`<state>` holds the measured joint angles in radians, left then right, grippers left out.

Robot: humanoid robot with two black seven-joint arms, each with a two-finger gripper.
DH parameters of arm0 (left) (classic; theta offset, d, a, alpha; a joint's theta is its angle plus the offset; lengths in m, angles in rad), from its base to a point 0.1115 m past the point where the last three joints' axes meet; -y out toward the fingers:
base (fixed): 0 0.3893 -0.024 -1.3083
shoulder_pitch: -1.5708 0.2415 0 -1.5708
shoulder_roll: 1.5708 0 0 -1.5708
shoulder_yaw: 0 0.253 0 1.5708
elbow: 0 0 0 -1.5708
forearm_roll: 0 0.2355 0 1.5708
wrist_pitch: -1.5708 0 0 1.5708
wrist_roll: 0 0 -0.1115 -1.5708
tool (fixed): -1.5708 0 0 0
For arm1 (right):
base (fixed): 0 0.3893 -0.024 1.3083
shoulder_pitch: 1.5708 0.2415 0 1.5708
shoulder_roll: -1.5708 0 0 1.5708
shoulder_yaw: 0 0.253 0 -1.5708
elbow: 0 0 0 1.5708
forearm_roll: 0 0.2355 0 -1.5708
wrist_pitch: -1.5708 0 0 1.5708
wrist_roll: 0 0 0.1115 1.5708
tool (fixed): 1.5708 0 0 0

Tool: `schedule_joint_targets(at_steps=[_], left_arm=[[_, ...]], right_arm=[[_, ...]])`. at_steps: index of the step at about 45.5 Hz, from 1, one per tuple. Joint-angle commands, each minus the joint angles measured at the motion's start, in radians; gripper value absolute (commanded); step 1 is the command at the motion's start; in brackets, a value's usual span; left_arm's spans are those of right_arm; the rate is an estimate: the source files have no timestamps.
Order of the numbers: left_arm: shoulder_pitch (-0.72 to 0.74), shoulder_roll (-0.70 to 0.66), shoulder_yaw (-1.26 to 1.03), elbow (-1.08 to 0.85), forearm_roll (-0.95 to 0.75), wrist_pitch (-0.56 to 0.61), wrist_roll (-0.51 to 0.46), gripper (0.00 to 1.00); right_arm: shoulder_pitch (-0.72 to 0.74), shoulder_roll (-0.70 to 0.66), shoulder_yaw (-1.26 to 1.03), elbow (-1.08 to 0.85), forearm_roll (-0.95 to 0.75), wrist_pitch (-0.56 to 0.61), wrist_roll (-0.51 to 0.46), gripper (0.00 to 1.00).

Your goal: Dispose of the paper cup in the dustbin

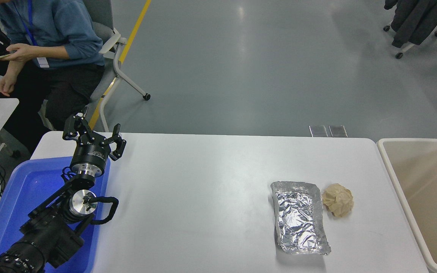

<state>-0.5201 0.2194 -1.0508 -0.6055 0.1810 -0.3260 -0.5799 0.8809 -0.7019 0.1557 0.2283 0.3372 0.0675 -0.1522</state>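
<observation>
The paper cup does not show in the head view. The beige dustbin (392,170) stands off the table's right end, and the part of its inside that shows holds nothing. My left gripper (92,133) is parked over the far end of the blue tray at the left, open and empty. My right arm and gripper are out of view.
A crinkled silver foil tray (299,217) and a crumpled tan paper ball (338,200) lie side by side on the white table (203,182) near the dustbin. A blue plastic tray (25,197) lies under my left arm. A person (47,41) sits at the far left.
</observation>
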Motion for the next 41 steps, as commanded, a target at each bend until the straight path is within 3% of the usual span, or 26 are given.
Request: schedule_joint_targets(at_steps=[1, 19, 41], left_arm=[[0.0, 0.0, 0.0, 0.001, 0.0, -0.001, 0.0, 1.0], [0.0, 0.0, 0.0, 0.001, 0.0, 0.001, -0.002, 1.0], [0.0, 0.0, 0.0, 0.001, 0.0, 0.001, 0.0, 1.0]], right_arm=[[-0.063, 0.079, 0.056, -0.066, 0.083, -0.107, -0.07, 0.0], [-0.074, 0.151, 0.044, -0.132, 0.033, -0.284, -0.086, 0.0], [-0.099, 0.223, 0.048, -0.139, -0.035, -0.299, -0.036, 0.0]])
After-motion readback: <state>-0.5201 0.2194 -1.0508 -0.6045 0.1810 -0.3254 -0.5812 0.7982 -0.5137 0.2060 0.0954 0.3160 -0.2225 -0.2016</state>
